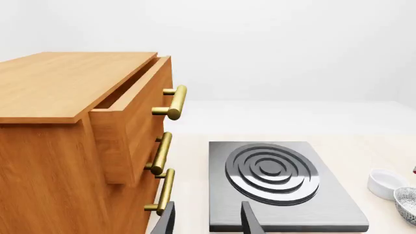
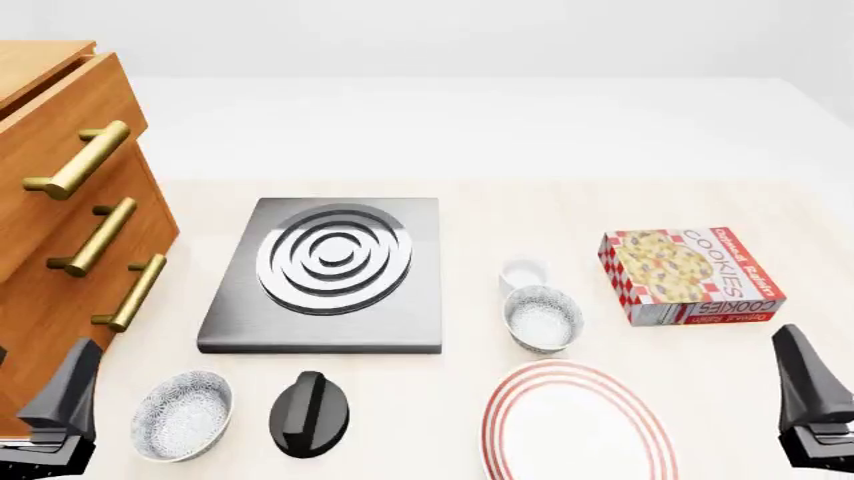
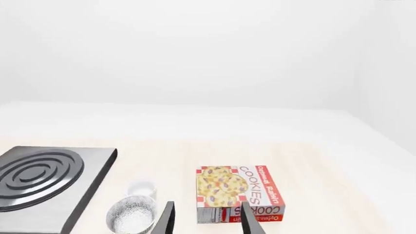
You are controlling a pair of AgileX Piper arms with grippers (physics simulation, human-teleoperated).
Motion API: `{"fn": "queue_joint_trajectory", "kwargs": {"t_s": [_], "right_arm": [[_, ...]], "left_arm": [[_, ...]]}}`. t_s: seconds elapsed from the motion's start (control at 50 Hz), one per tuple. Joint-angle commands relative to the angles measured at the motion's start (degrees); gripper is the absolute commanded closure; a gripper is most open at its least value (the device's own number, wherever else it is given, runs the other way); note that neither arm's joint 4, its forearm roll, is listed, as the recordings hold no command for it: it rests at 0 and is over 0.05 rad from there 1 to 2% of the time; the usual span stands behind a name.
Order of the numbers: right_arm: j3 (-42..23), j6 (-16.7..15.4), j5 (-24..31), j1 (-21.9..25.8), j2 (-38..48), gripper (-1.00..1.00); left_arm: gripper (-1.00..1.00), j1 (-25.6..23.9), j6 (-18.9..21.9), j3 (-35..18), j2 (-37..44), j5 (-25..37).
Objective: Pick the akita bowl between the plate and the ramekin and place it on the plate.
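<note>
Front view puts your left hand (image 2: 54,405) at the near left corner of the desk (image 2: 534,210) and your right hand (image 2: 811,395) at the near right corner, both well back from every object. Your wrist views show each pair of fingers standing apart with nothing between them: the left hand (image 1: 206,219) is parted and empty, and so is the right hand (image 3: 206,218).

Closest to your left hand sits a grey-speckled bowl (image 2: 183,415), with a black knob (image 2: 311,412) just beside it. Past those lies the dark stove plate (image 2: 331,275) with its concentric rings, and along the left edge stands the wooden drawer cabinet (image 2: 54,190) with brass handles; your left wrist view shows its top drawer (image 1: 130,122) pulled partly out.

From your right hand, the cookie box (image 2: 690,275) lies ahead and slightly inward. The plate (image 2: 577,420) rests at the near edge, inward of that hand. The akita bowl (image 2: 542,319) sits upright on the desk just beyond the plate's far rim, apart from it, and the ramekin (image 2: 523,274) stands just behind the bowl. Your right wrist view shows the same bowl (image 3: 132,214) near the stove plate's corner, with the ramekin (image 3: 141,187) beside it.
</note>
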Motion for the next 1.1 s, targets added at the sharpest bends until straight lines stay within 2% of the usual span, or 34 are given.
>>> {"fn": "queue_joint_trajectory", "kwargs": {"t_s": [0.02, 0.12, 0.18, 0.22, 0.36, 0.38, 0.4, 0.46, 0.5, 0.54, 0.56, 0.68, 0.86, 0.88, 1.02, 1.1], "right_arm": [[-7.46, 0.73, 7.47, 1.99, 0.12, -1.0], [-12.92, -0.36, 10.63, 3.34, 1.47, -1.0], [-16.07, -2.44, 11.26, 3.19, 2.69, -1.0], [-18.25, -0.44, 11.47, 3.51, 5.12, -1.0], [-26.56, -1.73, 14.54, 4.74, 7.98, -1.0], [-30.02, -1.2, 15.74, 5.21, 9.89, -1.0], [-30.07, -1.2, 15.77, 5.21, 9.91, -1.0], [-35.48, -0.34, 17.43, 6.59, 14.32, -1.0], [-37.7, -1.54, 18.14, 7.34, 16.33, -1.0], [-40.78, -0.62, 19.4, 8.62, 19.44, -1.0], [-42.26, -1.27, 20.03, 8.8, 20.52, -1.0], [-49.12, -2.75, 23.57, 8.52, 25.02, -1.0], [-62.68, -0.5, 30.81, 10.03, 35.11, -1.0], [-63.85, 0.54, 31.57, 10.39, 36.01, -1.0], [-72.38, 0.23, 35.64, 10.2, 42.38, -1.0], [-76.96, 1.59, 39.44, 11.22, 47.37, -1.0]], "left_arm": [[-1.0, 0.0, 0.0, 0.0, 0.0, 0.0], [-1.0, 0.0, 0.0, 0.0, 0.0, 0.0], [-1.0, 0.0, 0.0, 0.0, 0.0, 0.0], [-1.0, 0.0, 0.0, 0.0, 0.0, 0.0], [-1.0, 0.0, 0.0, 0.0, 0.0, 0.0], [-1.0, 0.0, 0.0, 0.0, 0.0, 0.0], [-1.0, 0.0, 0.0, 0.0, 0.0, 0.0], [-1.0, 0.0, 0.0, 0.0, 0.0, 0.0], [-1.0, 0.0, 0.0, 0.0, 0.0, 0.0], [-1.0, 0.0, 0.0, 0.0, 0.0, 0.0], [-1.0, 0.0, 0.0, 0.0, 0.0, 0.0], [-1.0, 0.0, 0.0, 0.0, 0.0, 0.0], [-1.0, 0.0, 0.0, 0.0, 0.0, 0.0], [-1.0, 0.0, 0.0, 0.0, 0.0, 0.0], [-1.0, 0.0, 0.0, 0.0, 0.0, 0.0], [-1.0, 0.0, 0.0, 0.0, 0.0, 0.0]]}}
